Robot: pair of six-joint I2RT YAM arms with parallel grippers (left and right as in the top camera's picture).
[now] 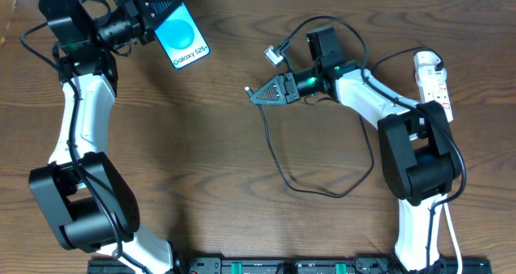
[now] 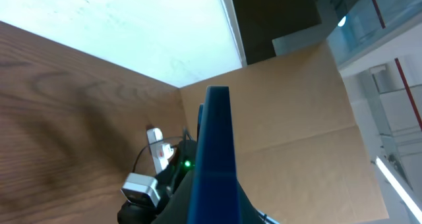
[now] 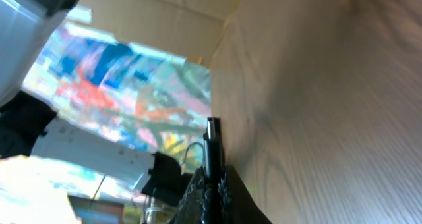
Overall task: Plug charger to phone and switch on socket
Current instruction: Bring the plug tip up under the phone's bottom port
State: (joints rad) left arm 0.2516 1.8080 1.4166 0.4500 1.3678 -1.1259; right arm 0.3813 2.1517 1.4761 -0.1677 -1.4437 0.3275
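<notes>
Phone [image 1: 179, 32]: is held in the air above the table's far edge, left of the middle, screen up to the overhead camera. Its long axis runs diagonally. One end is in the left gripper [image 1: 149, 20] and the free end, with the "Galaxy S25+" lettering, points toward the table's middle and the right arm. The left wrist view shows the phone [image 2: 214, 158] edge-on as a dark blue slab running straight away from the lens. The left gripper is clamped on the phone.

Charger [image 1: 278, 157]: a black cable that loops across the middle of the table. Its plug tip [image 1: 248, 90] is pinched in the right gripper [image 1: 256, 92] and points left, toward the phone's side of the table, well apart from the phone. In the right wrist view the plug tip [image 3: 212, 135] sticks out past the closed fingers [image 3: 198, 191], in line with them.

Socket [image 1: 439, 93]: lies at the right edge of the table, long axis running near to far. A white adapter [image 1: 427, 62] sits at its far end. The switch position cannot be told.
</notes>
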